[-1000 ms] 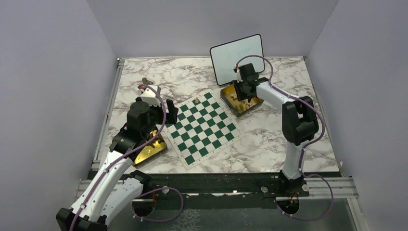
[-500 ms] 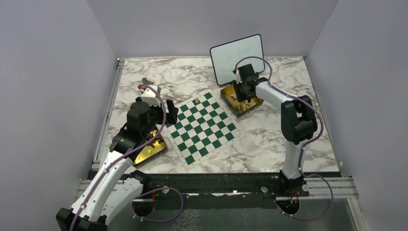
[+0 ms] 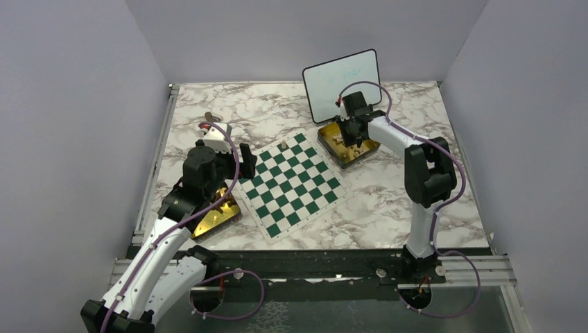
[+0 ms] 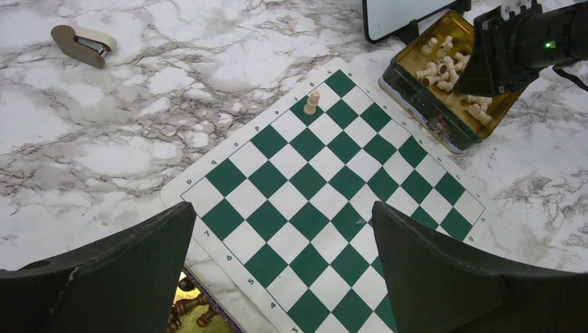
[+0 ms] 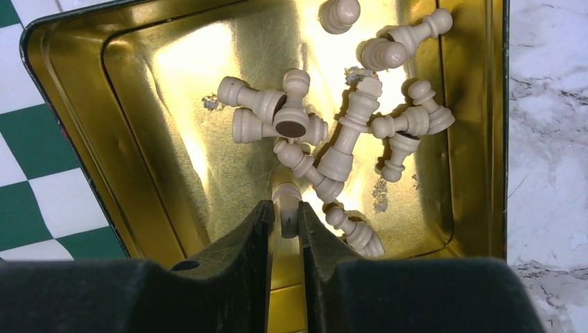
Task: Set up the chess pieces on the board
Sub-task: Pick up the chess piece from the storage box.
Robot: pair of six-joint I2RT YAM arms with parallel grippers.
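Right gripper (image 5: 285, 210): fingers pinched together on one end of a single pale piece (image 5: 286, 196), down inside the gold tin (image 5: 83, 104) from what I see on the wrist feed.

Left gripper (image 4: 282, 208): fingers spread wide with nothing between them, hanging over the near left side of the board (image 4: 315, 180).

Pale pieces (image 5: 347, 139): loose heap on the tin floor, lying on their sides and crossing over each other. One shows me its dark round underside.

Board: flat on the marble table (image 4: 104, 139), turned diagonal to the table edges, the gold tin just off its far right side.

Lone pale piece (image 4: 313, 103): upright on the board's outer row, close to the far corner. It's the only one I can see standing on the squares.

Dark pieces (image 4: 186, 305): a few brown ones peeking out of a second gold tin (image 3: 216, 216) beside the board's near left edge.

Writing: digits 7, 6 and 4 printed along the board's white border. The letters on the other border are too small for me to read.

Whiteboard (image 3: 341, 83): propped up behind the right-hand tin, with faint green scribbles I can't make out.
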